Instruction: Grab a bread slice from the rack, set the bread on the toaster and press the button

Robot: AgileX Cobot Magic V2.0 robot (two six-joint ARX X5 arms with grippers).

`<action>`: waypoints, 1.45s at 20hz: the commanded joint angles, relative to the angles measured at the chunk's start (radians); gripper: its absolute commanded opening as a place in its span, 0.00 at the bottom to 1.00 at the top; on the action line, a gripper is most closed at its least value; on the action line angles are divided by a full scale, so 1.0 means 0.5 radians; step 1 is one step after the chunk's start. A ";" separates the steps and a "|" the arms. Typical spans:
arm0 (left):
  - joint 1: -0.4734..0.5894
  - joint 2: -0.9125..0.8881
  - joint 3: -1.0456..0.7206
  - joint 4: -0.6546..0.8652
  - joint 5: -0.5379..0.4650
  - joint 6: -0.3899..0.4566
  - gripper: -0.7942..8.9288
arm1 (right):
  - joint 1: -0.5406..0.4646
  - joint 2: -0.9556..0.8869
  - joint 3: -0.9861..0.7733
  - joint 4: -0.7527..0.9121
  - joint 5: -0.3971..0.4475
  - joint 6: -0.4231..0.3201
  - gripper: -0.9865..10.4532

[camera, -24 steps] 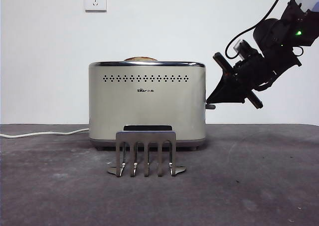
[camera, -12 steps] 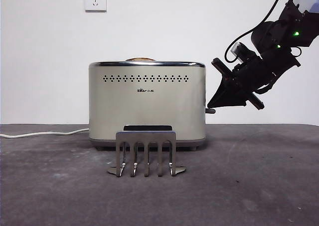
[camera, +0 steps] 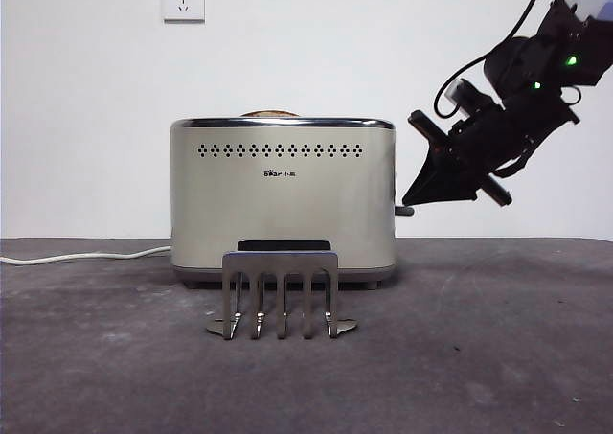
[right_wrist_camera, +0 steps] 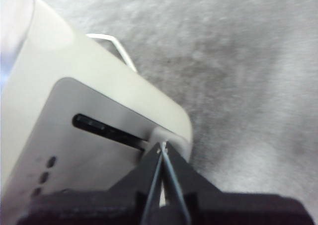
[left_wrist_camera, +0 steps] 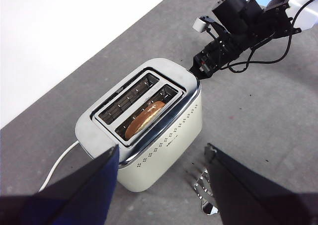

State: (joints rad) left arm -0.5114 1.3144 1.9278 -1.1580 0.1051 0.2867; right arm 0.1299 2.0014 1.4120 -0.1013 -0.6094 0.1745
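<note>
Right gripper [camera: 410, 204] has its jaws pressed together with nothing between them, its tip touching the button [camera: 404, 209] low on the end wall of the toaster [camera: 283, 199]. The slice of bread [left_wrist_camera: 144, 120] sits down inside the toaster slot on the rack's side, only its rounded crust showing above the chrome top, up and to the side of that tip. Left gripper [left_wrist_camera: 161, 158] hangs spread wide and empty above the toaster; the rack [camera: 281, 293] stands bare in front of the toaster.
</note>
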 commanded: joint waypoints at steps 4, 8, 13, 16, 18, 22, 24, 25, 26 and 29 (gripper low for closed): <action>0.003 0.000 -0.005 -0.021 0.008 -0.014 0.37 | -0.011 -0.521 -0.030 -0.063 0.014 -0.017 0.08; 0.003 0.000 -0.005 -0.072 0.008 -0.014 0.37 | -0.008 -0.994 -0.030 -0.494 0.013 -0.036 0.08; 0.003 0.001 -0.005 -0.186 0.008 -0.058 0.37 | 0.022 -1.460 -0.030 -1.379 0.016 -0.314 0.08; 0.003 0.001 -0.005 -0.216 0.011 -0.059 0.37 | 0.022 -1.595 -0.030 -1.722 0.016 -0.429 0.08; 0.003 0.001 -0.005 -0.248 0.016 -0.059 0.37 | 0.022 -1.662 -0.030 -1.916 0.017 -0.491 0.08; 0.003 0.001 -0.005 -0.333 0.017 -0.059 0.37 | 0.022 -1.759 -0.030 -2.181 0.017 -0.596 0.08; 0.003 0.001 -0.005 -0.369 0.017 -0.059 0.37 | 0.021 -1.793 -0.030 -2.226 0.017 -0.607 0.08; 0.003 0.001 -0.005 -0.382 0.017 -0.060 0.30 | 0.021 -1.809 -0.030 -2.223 0.018 -0.607 0.08; 0.003 0.001 -0.005 -0.392 0.018 -0.059 0.19 | 0.021 -1.816 -0.030 -2.222 0.018 -0.607 0.09; 0.003 0.001 -0.005 -0.397 0.013 -0.069 0.08 | 0.021 -1.819 -0.030 -2.223 0.020 -0.607 0.09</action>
State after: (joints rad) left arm -0.5114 1.3144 1.9278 -1.3342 0.1085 0.2634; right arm 0.1390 1.0927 1.4021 -1.2167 -0.6014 -0.1177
